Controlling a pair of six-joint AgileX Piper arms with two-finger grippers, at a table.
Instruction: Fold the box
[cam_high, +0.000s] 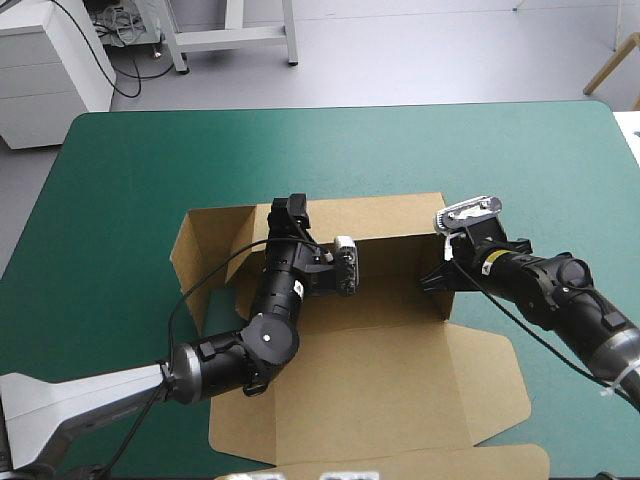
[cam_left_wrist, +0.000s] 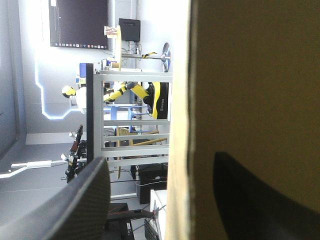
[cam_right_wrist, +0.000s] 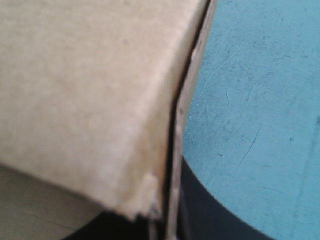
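Bright, even light; the box (cam_left_wrist: 250, 75) wall sits in shadow.

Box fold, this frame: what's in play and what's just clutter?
In play:
- box, walls raised, lid flat
- left gripper, open, straddling the far wall
- right gripper, shut on the right wall

Not in play:
- teal-green cover; nothing else loose shows on it

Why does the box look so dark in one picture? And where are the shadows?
Left wrist view: the box wall looks dark, probably because the bright light comes from behind it. High view: even light, with only soft shade on the inside of the raised back wall. Right wrist view: the box is pale and well lit, with a thin dark line of shadow along its edge.
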